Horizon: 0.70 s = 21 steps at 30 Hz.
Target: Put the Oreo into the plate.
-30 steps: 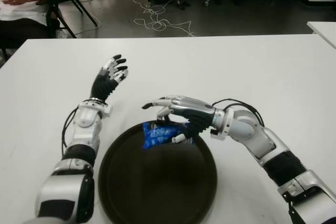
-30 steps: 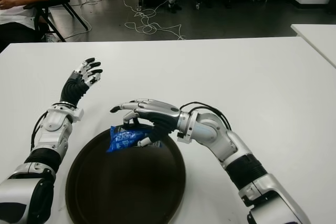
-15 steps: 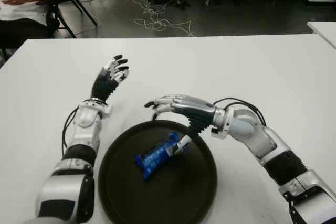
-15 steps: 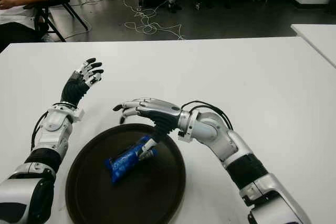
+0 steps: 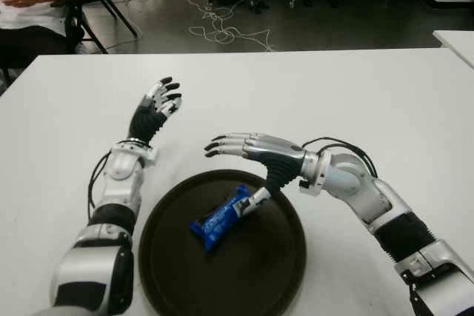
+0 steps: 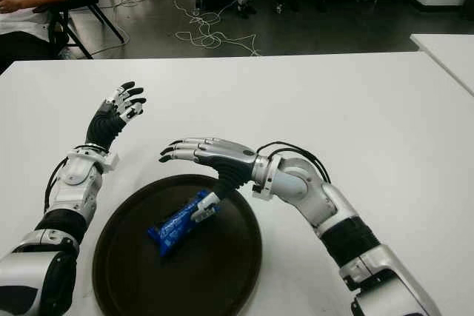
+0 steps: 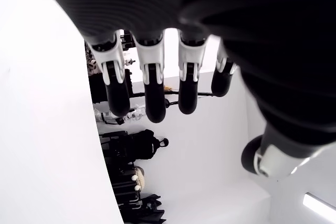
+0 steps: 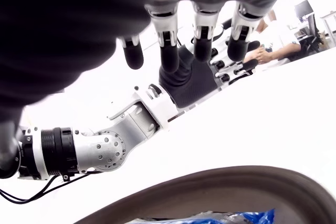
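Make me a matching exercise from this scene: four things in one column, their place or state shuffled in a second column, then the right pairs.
Things:
1. Oreo pack
2. plate
3. left hand
4. right hand

Places or states:
A. dark and round, on the white table in front of the robot
B. raised over the table, left of the plate, fingers spread, holding nothing
C. lying inside the plate, blue wrapper
D. over the plate's far rim, fingers stretched out flat, thumb pointing down toward the pack

Pairs: 1-C, 2-A, 3-B, 4-D
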Each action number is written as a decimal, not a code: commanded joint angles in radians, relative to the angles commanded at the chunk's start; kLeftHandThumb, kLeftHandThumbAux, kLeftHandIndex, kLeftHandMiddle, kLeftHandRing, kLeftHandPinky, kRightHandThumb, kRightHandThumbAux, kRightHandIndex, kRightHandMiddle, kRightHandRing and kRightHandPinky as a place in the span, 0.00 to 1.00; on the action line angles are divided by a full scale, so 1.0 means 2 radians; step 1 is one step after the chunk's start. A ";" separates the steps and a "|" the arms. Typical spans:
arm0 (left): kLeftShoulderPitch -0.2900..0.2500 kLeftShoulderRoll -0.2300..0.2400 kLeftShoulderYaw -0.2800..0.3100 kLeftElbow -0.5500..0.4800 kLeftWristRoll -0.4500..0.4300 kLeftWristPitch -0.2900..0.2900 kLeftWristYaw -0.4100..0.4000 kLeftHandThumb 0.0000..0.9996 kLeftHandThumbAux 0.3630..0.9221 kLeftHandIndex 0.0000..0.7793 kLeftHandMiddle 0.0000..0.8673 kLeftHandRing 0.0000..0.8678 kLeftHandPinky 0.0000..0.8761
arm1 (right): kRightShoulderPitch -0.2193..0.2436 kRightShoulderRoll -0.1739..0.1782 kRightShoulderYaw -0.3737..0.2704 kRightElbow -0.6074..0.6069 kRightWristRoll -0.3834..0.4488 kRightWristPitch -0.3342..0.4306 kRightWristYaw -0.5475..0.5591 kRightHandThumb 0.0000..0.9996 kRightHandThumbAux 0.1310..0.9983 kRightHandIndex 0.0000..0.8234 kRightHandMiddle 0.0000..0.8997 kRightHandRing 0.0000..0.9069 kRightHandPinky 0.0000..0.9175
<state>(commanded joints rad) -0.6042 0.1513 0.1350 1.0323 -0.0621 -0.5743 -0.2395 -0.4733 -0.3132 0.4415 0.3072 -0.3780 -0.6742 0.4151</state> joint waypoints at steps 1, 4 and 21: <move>0.000 0.000 0.000 0.000 0.000 0.000 0.000 0.24 0.36 0.13 0.20 0.20 0.22 | -0.001 0.000 0.000 0.001 -0.001 -0.001 -0.001 0.00 0.30 0.00 0.00 0.00 0.00; -0.001 -0.001 0.000 0.001 0.000 -0.001 0.000 0.25 0.37 0.13 0.20 0.20 0.22 | -0.001 -0.001 -0.001 0.003 -0.003 -0.004 -0.003 0.00 0.28 0.00 0.00 0.00 0.00; 0.001 0.002 -0.002 0.005 0.006 -0.010 0.007 0.23 0.32 0.13 0.19 0.18 0.21 | -0.134 -0.044 -0.112 0.258 0.026 -0.017 -0.107 0.00 0.28 0.00 0.00 0.00 0.00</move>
<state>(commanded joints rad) -0.6030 0.1555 0.1319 1.0433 -0.0494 -0.5946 -0.2252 -0.7421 -0.4007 0.2180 0.8223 -0.3260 -0.7082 0.2004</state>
